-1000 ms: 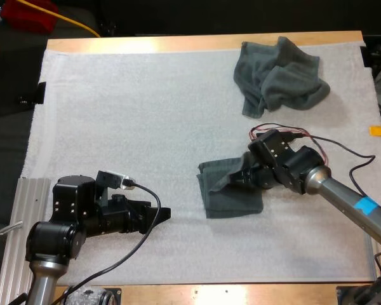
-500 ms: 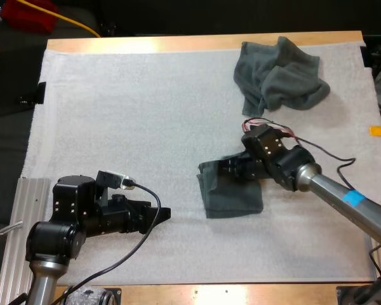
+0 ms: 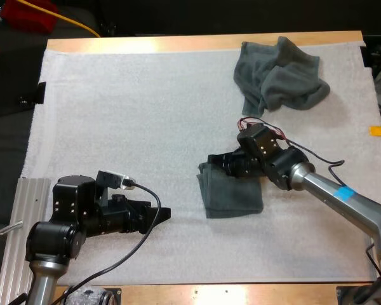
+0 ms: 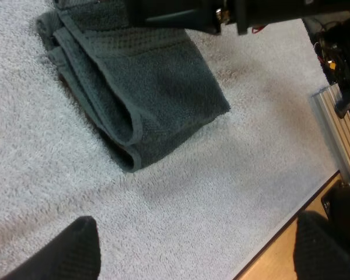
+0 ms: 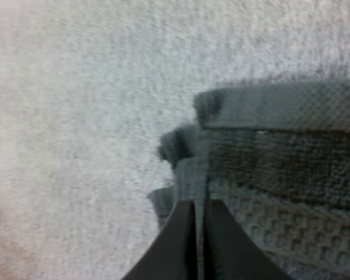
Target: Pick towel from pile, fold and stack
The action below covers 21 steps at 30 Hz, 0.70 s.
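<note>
The folded towel (image 3: 233,194) lies flat on the white mat (image 3: 127,114), right of centre, its layered edges facing the left arm. The crumpled towel (image 3: 279,73) sits well apart at the worktop's (image 3: 178,43) far right.

The right tool (image 3: 216,160) is moving above the folded towel's far left corner, fingers clenched together with no cloth seen between them. The step looks like tidying the fold. Light pressure along the edge should settle the layers without dragging them, and lifting straight off afterwards should keep them square. The left tool (image 3: 165,213) hangs released, near the worktop's front.
</note>
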Tool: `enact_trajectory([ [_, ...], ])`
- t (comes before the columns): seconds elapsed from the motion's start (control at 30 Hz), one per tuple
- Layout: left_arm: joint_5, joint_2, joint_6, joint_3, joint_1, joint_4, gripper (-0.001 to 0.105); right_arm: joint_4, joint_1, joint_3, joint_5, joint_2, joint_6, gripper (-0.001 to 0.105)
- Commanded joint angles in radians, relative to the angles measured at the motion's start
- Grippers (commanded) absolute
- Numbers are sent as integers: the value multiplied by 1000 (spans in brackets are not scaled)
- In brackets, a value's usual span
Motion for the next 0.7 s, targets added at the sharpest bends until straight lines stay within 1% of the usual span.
enact_trajectory([
  [0.0, 12, -5, -1, -5, -5, -12, 66, -1, -4, 2, -16, -25, -1, 14],
  [0.07, 12, -5, -1, -5, -5, -15, 66, 27, -4, 2, -16, -54, -1, 32],
  [0.1, 12, -5, -1, -5, -5, -16, 66, 35, -4, 2, -16, -63, -2, 37],
  [0.17, 12, -5, -1, -5, -5, -15, 66, 82, -4, 2, -15, -93, -23, 51],
  [0.23, 12, -5, -1, -5, -5, -15, 66, 123, -4, 2, -7, -117, -47, 57],
  [0.4, 12, -5, -1, -5, -5, -25, 66, 274, -4, 2, 36, -198, -113, 57],
  [0.53, 12, -5, -1, -5, -5, -51, 66, 391, -4, 2, 38, -274, -167, 57],
  [0.63, 12, -5, -4, -5, -5, -52, 72, 467, -4, 2, 46, -338, -189, 57],
  [0.67, 12, -5, -9, -5, -5, -52, 71, 492, -4, 2, 49, -363, -197, 57],
])
